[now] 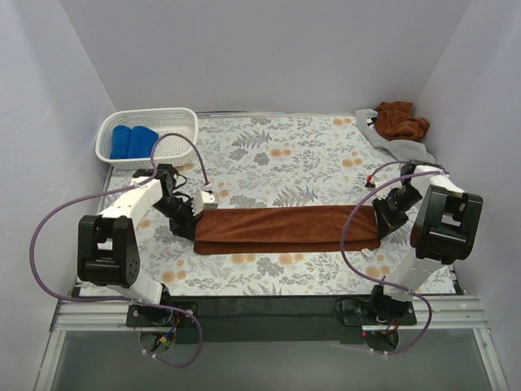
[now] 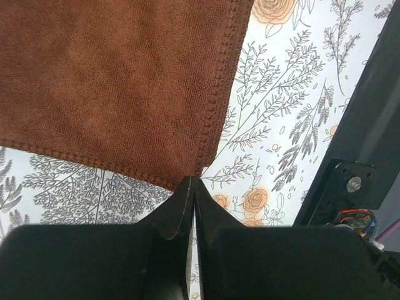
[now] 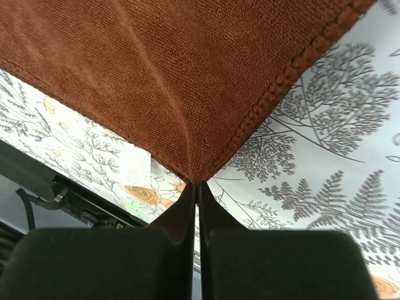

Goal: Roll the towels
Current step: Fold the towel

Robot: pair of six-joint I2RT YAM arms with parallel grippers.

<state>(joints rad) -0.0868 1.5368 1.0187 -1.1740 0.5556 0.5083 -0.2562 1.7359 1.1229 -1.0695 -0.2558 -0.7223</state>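
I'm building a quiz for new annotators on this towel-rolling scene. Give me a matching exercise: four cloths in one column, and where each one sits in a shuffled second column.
1. long brown towel
2. blue towels
3. crumpled brown towel
4. grey towel

A. inside the white basket
B. bunched on top of another cloth, far right corner
C. pinched at its ends by the left end effector and right end effector
D. lying beneath another cloth

Pairs: 1-C, 2-A, 3-B, 4-D

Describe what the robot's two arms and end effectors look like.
The left arm and right arm have white links, blocky black joint housings and a looping purple cable each. The left end effector and right end effector are black, with two wedge-shaped fingers tapering to thin tips.
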